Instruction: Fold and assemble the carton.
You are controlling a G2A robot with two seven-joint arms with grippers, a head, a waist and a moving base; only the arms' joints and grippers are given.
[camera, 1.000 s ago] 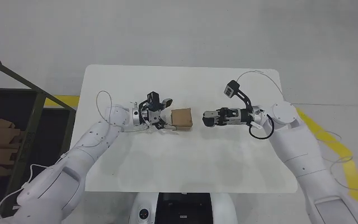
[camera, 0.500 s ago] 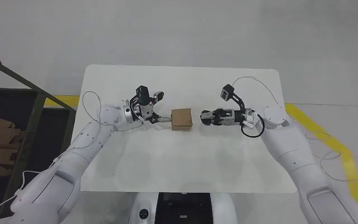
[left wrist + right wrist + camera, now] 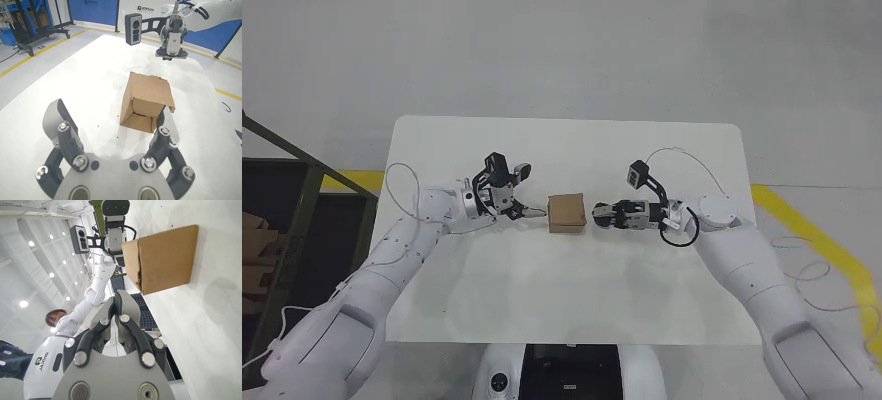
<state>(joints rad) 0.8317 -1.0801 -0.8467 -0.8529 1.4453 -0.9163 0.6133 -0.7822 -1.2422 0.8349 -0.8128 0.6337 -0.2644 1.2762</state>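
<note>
One brown carton (image 3: 567, 212), two grippers (image 3: 531, 211) (image 3: 596, 214)

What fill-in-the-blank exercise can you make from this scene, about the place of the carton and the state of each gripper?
1. The brown carton stands on the white table, ___ the two grippers.
2. The fingers of the left gripper are spread wide apart, so this gripper is ___.
3. The fingers of the right gripper are pressed together with nothing in them, so this gripper is ___.

Missing words: between; open; shut.
</note>
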